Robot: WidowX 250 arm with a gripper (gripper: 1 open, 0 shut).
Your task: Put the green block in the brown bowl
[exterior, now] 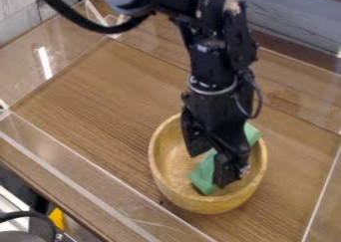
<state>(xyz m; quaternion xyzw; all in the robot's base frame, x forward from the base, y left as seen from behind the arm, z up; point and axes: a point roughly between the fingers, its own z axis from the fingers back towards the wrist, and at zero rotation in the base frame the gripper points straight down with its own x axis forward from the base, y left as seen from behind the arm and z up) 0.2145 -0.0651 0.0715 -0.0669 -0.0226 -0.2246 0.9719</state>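
I'm looking down on a brown wooden tabletop (pixel 100 107) with fine grain, and it runs diagonally across my camera view. Along the near left side I've got a pale, glossy border strip (pixel 83 180), slanting from the left edge of my picture down towards the bottom. Glare shines off the surface at upper left, and a thin light line (pixel 320 201) cuts down the wood at lower right. And there, right of centre and low in my view, sits a round, light tan wooden bowl (pixel 159 170) with a thick rim, upright, directly on the wood.
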